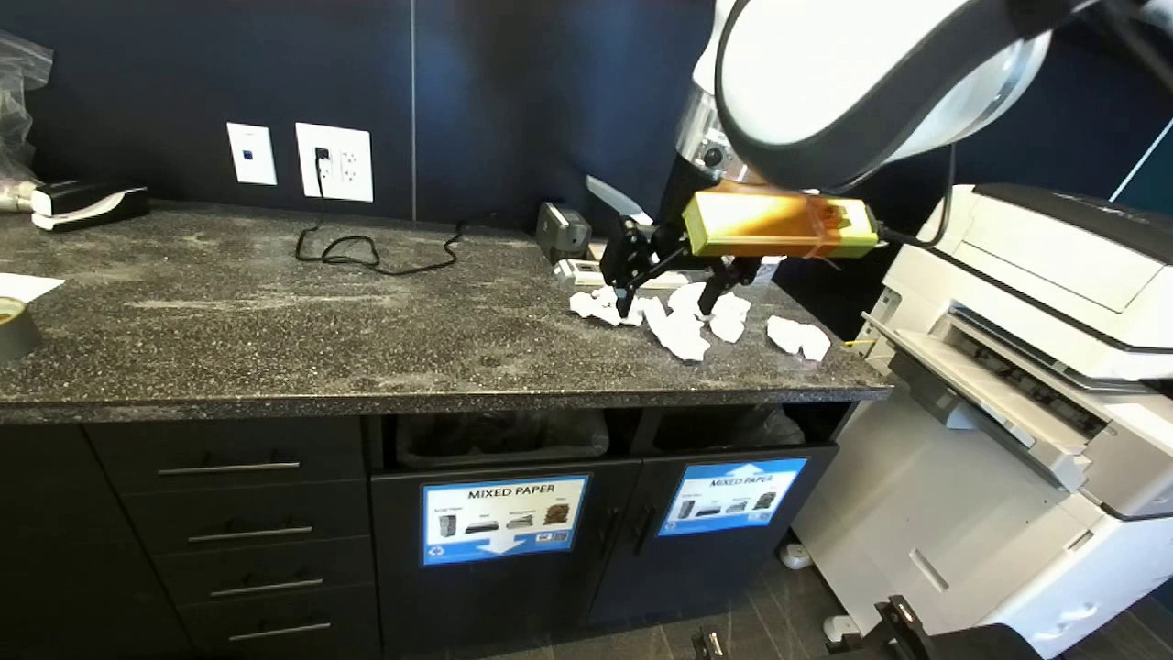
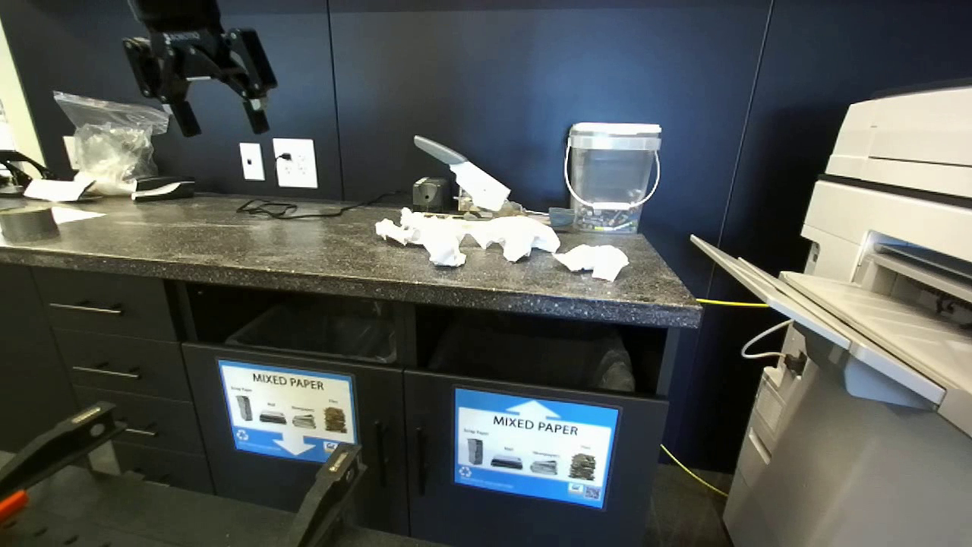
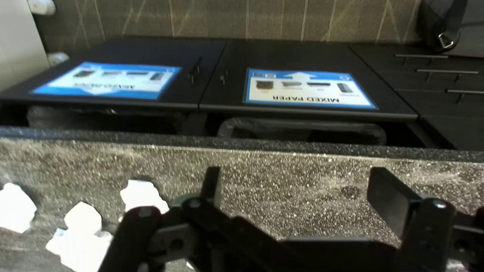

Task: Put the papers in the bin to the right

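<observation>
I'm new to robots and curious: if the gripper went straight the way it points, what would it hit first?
Probably the countertop, which shows ahead of the open gripper in the wrist view, though depth is unclear; crumpled papers lie to one side.

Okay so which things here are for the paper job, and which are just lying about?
For the job:
- crumpled papers
- right-hand bin, as seen in both exterior views
- open claw

Just lying about:
- tape roll
- plastic bag
- clear bucket
- knife-like tool
</observation>
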Motion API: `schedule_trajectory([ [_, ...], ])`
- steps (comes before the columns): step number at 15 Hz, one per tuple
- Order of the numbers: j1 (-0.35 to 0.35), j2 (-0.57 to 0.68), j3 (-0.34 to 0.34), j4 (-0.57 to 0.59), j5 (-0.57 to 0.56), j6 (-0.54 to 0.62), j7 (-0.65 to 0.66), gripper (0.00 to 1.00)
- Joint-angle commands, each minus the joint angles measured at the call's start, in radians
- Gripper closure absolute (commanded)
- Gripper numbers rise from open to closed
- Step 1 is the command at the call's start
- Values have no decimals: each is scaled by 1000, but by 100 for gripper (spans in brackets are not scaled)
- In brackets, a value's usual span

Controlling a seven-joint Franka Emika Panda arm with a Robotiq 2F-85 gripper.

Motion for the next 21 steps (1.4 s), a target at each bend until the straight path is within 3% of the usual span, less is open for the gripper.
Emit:
schedule_trajectory([
  [1, -31, 201, -66, 102, -98, 198, -165, 0],
  [4, -34, 353, -131, 203, -86, 251, -234, 0],
  [10, -19, 615, -196, 499, 55, 182, -267, 0],
  [21, 85, 972, -301, 968, -52, 206, -295, 0],
])
